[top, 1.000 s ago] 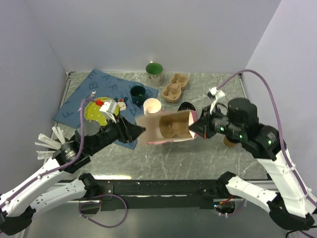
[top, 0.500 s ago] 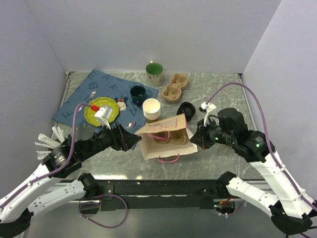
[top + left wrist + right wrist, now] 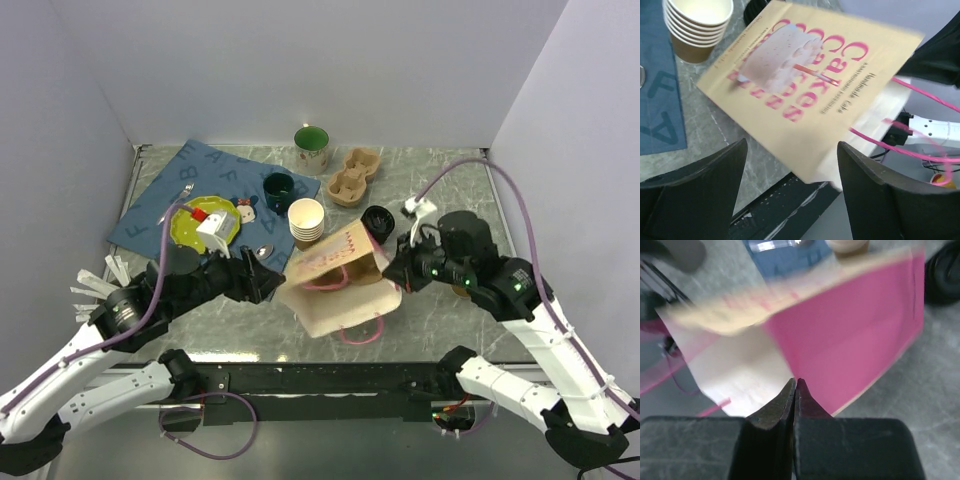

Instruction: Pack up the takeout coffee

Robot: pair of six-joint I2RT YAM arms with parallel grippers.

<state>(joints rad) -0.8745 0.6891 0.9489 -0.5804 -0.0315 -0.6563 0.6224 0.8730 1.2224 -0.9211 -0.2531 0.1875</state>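
at the far left the blue mat (image 3: 165,195) lies out of the work, as does the cup stack (image 3: 306,220) just far of the bag. the left fingers (image 3: 270,283) stand spread wide at the bag's left edge, grasping nothing. the left wrist view shows the printed kraft face between and beyond them, ungripped. a second ago they were nipping that edge, helping to keep the bag (image 3: 338,300) lifted with its mouth turned up toward the overhead view. now they have let go and the bag has tipped over, printed side up, with its pink handles (image 3: 365,330) trailing toward the near edge of the desk (image 3: 450,190). it is blurred in both wrist views, so it is likely swinging. a stack of black lids stands just far of the bag's right corner. the right fingers (image 3: 796,385) are clenched on the bag's right edge, and that single pinch seems to be all that keeps that side off the desk. the right arm (image 3: 520,290) is lower and nearer the middle than before. the coffee can barely be seen now: a second ago a brown cup showed beside the right arm, in a spot the arm now mostly covers. i judge the coffee is not in the bag yet.
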